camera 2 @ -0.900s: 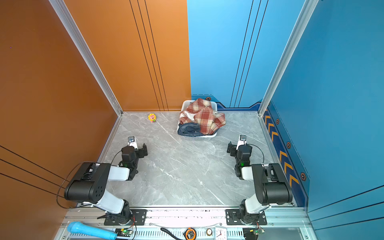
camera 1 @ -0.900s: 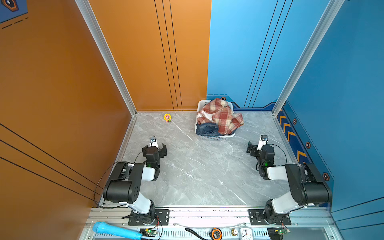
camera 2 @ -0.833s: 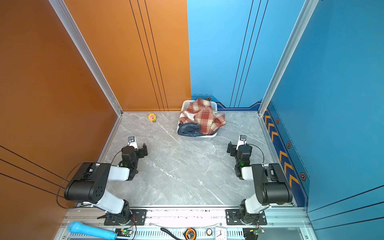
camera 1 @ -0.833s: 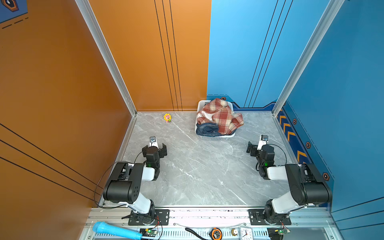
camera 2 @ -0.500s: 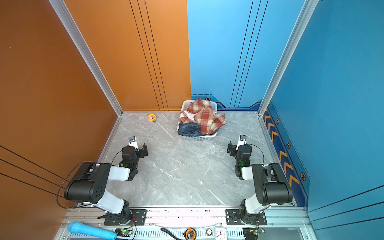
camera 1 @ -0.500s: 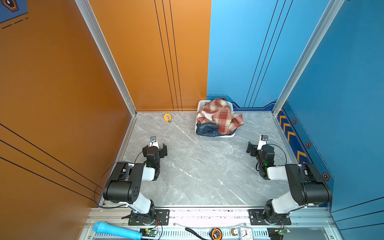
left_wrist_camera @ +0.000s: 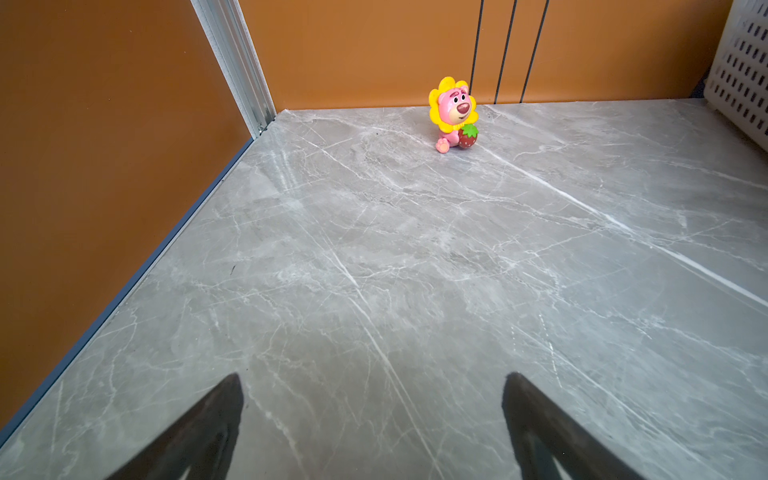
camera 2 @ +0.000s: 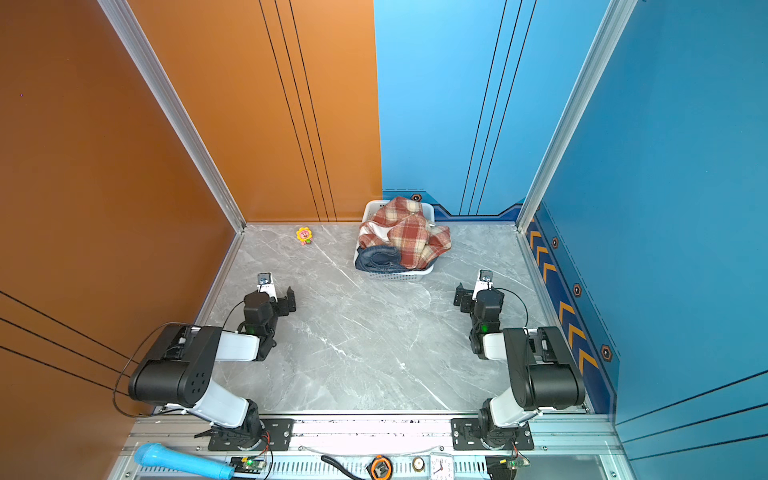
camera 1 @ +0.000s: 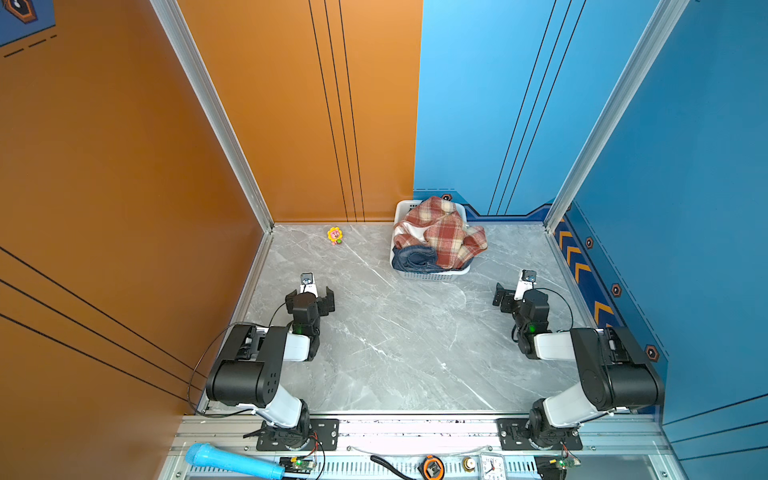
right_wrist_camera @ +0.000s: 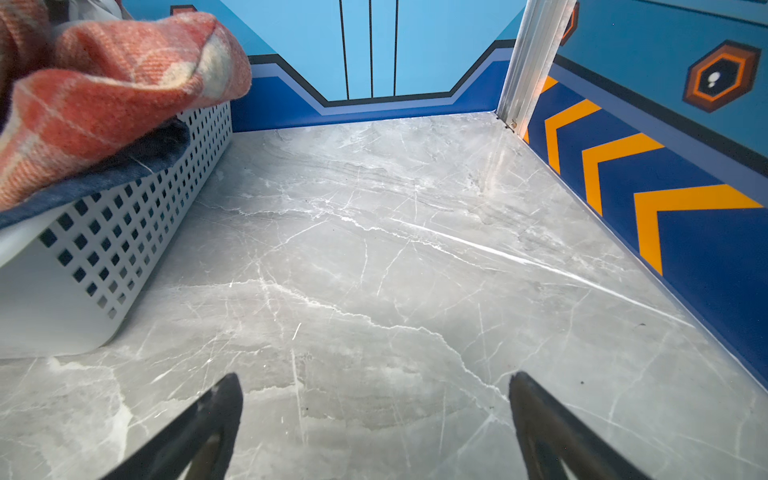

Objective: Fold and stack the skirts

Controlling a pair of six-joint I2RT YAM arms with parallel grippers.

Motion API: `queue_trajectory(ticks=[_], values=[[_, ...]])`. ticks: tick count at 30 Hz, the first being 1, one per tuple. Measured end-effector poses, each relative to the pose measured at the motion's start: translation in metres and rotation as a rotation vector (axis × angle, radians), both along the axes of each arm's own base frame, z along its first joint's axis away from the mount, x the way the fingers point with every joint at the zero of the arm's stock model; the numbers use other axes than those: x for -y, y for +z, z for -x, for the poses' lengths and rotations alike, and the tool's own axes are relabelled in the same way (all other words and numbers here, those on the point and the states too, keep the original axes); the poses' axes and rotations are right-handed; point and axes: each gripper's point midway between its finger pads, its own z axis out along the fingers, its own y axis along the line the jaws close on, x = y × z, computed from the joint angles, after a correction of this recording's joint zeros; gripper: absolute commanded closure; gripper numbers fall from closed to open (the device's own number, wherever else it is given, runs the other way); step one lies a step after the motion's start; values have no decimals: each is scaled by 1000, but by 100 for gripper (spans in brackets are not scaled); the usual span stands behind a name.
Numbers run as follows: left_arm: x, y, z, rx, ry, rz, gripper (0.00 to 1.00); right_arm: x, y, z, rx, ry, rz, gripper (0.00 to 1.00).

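Right wrist view catches the plaid skirt [right_wrist_camera: 104, 95] spilling over the rim of the white basket [right_wrist_camera: 124, 232], with dark blue denim [right_wrist_camera: 137, 162] pressed under it; in both top views this heap sits in the upper middle of the frame, against the back wall, the plaid on top and a roll of denim showing at the basket's lower left corner; how many denim pieces lie beneath cannot be told. Nothing is folded or stacked yet, and the grey table [camera 1: 395, 353] in front is bare; a small bear toy [camera 1: 335, 235] stands to the upper left, well apart from the basket. Each claw is spread wide and holds nothing; the left claw [camera 1: 310, 298] hovers at middle left, the right claw [right_wrist_camera: 374, 382] at middle right, near the basket but not touching it. The likely trouble is the first pull; the plaid drapes over the denim, so a deep pinch could lift both at once, or drag and tip the light basket; cloth spread leftward might also knock the toy.
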Motion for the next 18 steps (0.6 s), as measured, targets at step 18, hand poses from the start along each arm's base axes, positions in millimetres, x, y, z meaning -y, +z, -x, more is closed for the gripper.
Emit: queue_trajectory(ticks=[18], values=[[1, 1, -1, 1, -2, 0, 2, 0, 0, 0, 1, 5, -4, 0]])
